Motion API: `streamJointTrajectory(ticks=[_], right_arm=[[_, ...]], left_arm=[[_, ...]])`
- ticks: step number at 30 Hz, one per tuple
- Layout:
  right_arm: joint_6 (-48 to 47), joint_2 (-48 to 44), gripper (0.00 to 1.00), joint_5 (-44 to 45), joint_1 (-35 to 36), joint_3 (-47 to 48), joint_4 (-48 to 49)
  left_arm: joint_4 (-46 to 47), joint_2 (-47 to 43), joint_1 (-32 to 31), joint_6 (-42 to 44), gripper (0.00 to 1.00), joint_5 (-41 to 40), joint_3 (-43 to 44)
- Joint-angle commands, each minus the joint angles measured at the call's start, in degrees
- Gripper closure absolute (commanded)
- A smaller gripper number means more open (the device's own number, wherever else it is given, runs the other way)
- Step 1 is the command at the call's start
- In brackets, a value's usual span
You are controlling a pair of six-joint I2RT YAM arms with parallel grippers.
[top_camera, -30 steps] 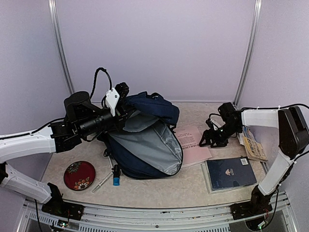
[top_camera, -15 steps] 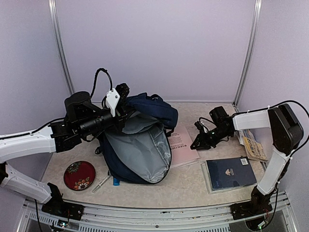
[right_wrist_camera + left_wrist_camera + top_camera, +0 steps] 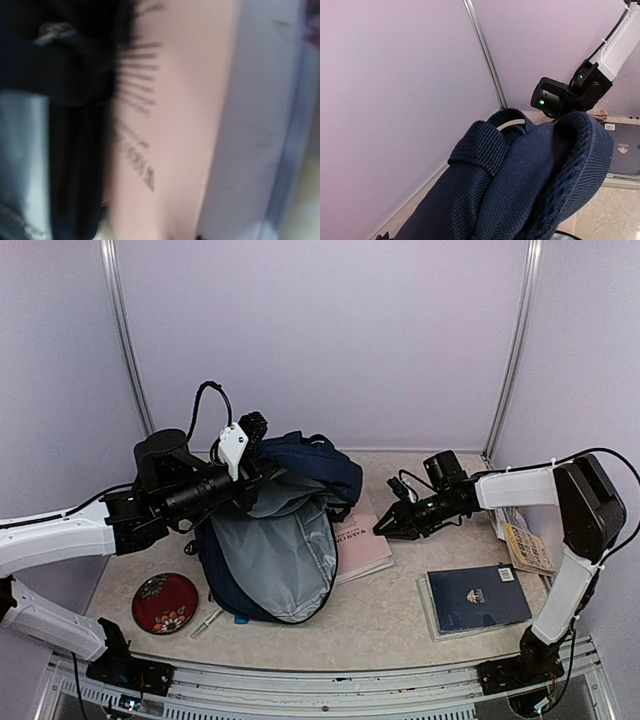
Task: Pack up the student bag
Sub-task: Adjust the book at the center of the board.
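Above the table point(image 3: 370, 625), left hand point(image 3: 262, 468) clamped on student bag point(image 3: 285, 550) — right hand point(image 3: 383, 530), grip unclear

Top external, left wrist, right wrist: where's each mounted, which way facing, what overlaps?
Top external: above and behind the bases, looking down on the table; both arms show, student bag centre.
Left wrist: at the bag's top, facing across to the right arm; own fingers not visible.
Right wrist: low, blurred, facing the pink booklet and bag edge; own fingers not discernible.
Shared: all three see the bag.
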Motion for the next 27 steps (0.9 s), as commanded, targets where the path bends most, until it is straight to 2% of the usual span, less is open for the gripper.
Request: streamJointTrajectory(ticks=[1,10,15,17,22,27], right_arm=[[-0.42,-0.63,0.65,-8.25,4.61,4.85,4.79],[-0.08,-1.76,0.56,-2.34,8.87,6.87,6.16],[-1.06,1.27,0.54,4.1,13.51,12.04,2.48],[-0.96,2.21,0.53,7.34,15.1,14.04,1.46],[-1.27,4.52,0.53,15.74,18.22,18.0,-2.65],[-3.02,5.65,0.53,25.35,20.8,20.5,-7.94]], left_arm=[[4.27,-0.48,0.06,-0.94,1.0,1.37,2.06],[5.15,-0.47,0.53,-2.66,1.0,1.29,1.98],[6.89,-1.71,1.99,-6.64,1.0,-10.7,2.45],[6.52,-2.25,3.45,-9.79,1.0,-12.94,3.19],[5.88,-2.34,6.97,-17.19,1.0,-5.69,4.23],[1.23,-3.59,7.0,-19.44,1.0,-11.17,6.49]])
